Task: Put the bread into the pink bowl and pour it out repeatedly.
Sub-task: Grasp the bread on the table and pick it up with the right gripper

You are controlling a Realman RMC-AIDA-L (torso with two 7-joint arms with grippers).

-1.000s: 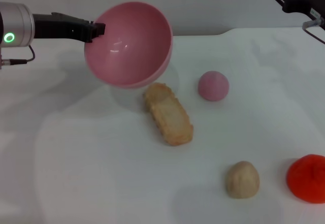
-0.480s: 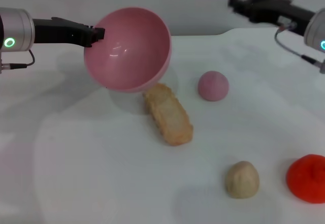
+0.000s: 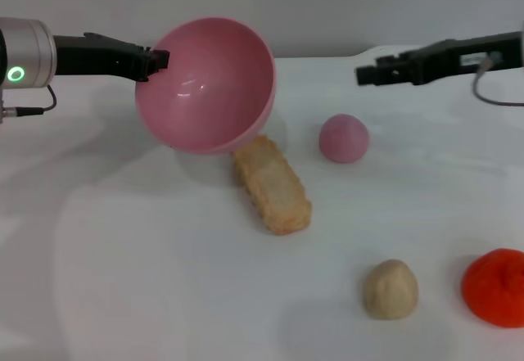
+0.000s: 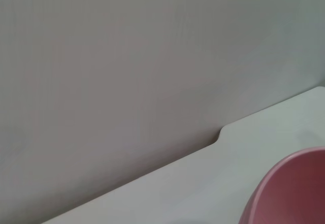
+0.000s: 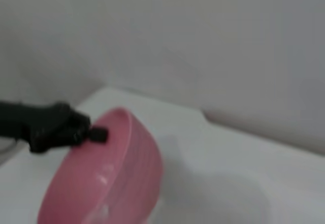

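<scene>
From the head view, the left gripper (image 3: pixel 155 56) was clamped on the rim of the pink bowl (image 3: pixel 206 83), holding it off the table (image 3: pixel 147 279) and tipped hard over so its empty mouth faced back toward me. The bread (image 3: pixel 271 183) lay flat on the table just below the bowl's lowered edge, one end tucked under it, so I judged this to be the tail of a pour, with the loaf out. The right gripper (image 3: pixel 368 74) hung in the air well off to the bowl's far side, above and beyond a small pink dome (image 3: pixel 344 138); whether its fingers were parted I could not tell. A beige lump (image 3: pixel 390 289) and a red-orange blob (image 3: pixel 495 286) sat well clear of both tools. The left wrist view gave only a curve of the bowl's rim and the wall. The right wrist view showed the tilted bowl with the left gripper pinching its edge. Next, I reckoned, the bowl needed holding tipped, and the right gripper needed to come down over the pink dome.
</scene>
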